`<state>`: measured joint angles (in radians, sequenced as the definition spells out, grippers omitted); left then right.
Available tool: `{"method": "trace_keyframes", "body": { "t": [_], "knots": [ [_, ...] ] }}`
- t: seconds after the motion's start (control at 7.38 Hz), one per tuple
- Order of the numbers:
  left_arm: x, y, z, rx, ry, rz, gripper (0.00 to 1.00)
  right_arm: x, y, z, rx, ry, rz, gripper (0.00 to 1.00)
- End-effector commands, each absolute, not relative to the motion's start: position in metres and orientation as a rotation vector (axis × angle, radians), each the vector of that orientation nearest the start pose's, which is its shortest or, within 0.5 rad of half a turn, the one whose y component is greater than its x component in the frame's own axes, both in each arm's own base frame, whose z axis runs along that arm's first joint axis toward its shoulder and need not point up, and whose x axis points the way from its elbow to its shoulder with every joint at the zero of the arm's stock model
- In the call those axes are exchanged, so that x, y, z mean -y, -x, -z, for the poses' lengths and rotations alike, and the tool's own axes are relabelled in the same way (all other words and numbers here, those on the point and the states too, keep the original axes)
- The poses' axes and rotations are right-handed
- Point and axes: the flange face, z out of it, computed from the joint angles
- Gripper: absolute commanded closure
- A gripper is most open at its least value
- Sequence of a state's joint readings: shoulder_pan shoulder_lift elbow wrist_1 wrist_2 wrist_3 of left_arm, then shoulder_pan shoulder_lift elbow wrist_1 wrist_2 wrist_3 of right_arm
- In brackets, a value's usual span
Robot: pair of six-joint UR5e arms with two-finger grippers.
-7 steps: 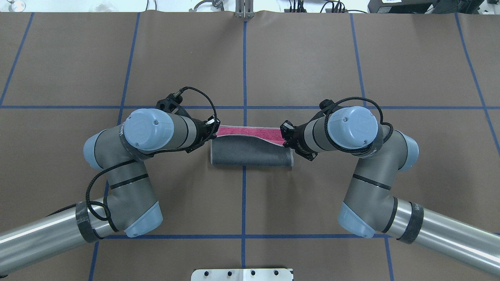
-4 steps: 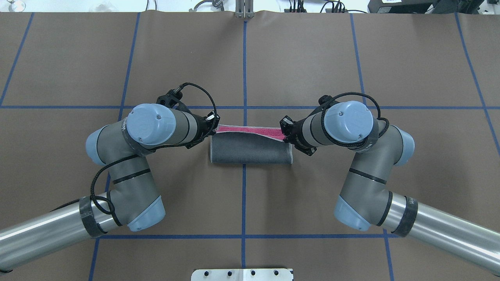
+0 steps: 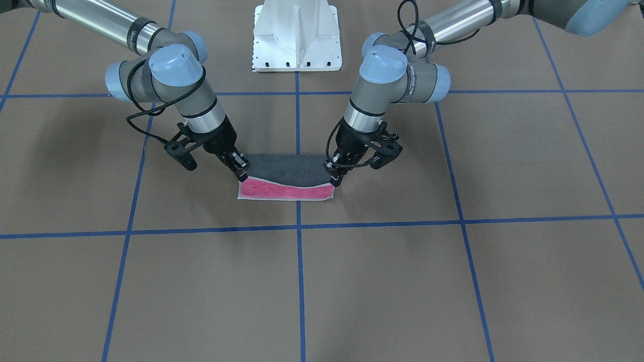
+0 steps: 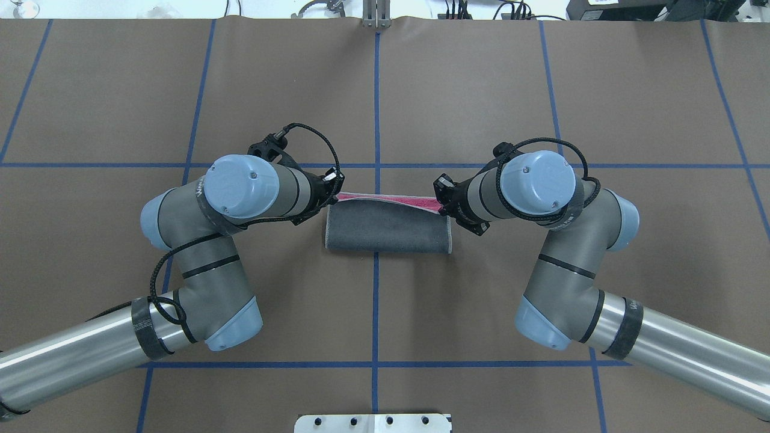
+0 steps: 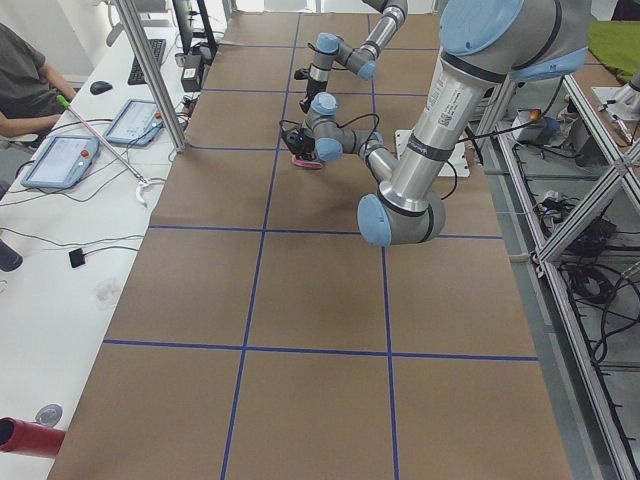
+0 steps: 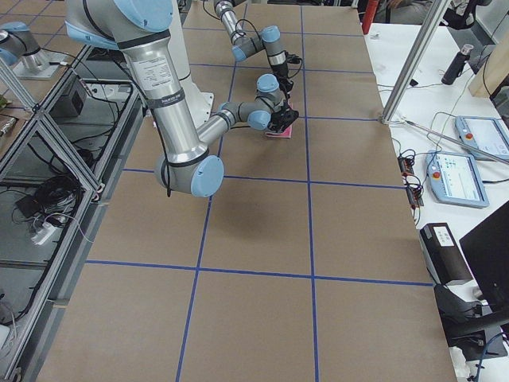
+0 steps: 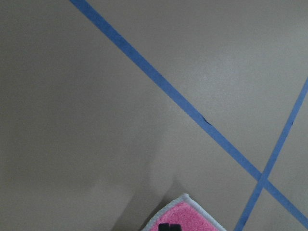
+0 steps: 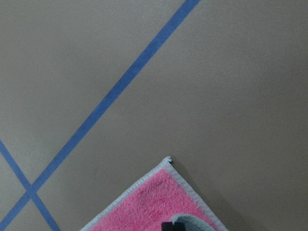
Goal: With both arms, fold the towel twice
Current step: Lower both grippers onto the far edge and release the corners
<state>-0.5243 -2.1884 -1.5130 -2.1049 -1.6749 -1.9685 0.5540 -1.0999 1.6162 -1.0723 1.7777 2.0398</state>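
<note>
**Two arms hold a towel mid-fold**

On the brown table (image 4: 385, 90), gridded with blue tape (image 4: 377, 108), the left arm (image 4: 240, 192) and right arm (image 4: 535, 186) flank the towel (image 4: 388, 231), which lies across the centre line, grey face over a pink strip. The left tool (image 3: 333, 182) and right tool (image 3: 243, 176) each pinch a raised corner. The cloth looks soft and light and sags between the grips, so the corners are likely the best hold. The white base (image 3: 297, 35) stands well apart.

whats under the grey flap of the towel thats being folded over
More of the towel: its pink face shows as a strip along the edge farthest from the robot. The rest is hidden by the grey flap, whose corners the left gripper and right gripper pinch.
</note>
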Motion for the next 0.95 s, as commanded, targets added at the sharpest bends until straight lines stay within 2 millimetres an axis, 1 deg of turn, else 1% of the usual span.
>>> {"method": "trace_keyframes", "body": {
  "t": [0.0,0.81],
  "knots": [
    [0.4644,-0.5570,-0.2576,-1.126,0.025,0.769,1.00,0.4508,0.5128,-0.3216,1.036,0.149,-0.823,1.00],
    [0.4659,-0.5571,-0.2568,-1.126,0.024,0.774,1.00,0.4523,0.5104,-0.3231,1.033,0.166,-0.811,1.00]
  ]
}}
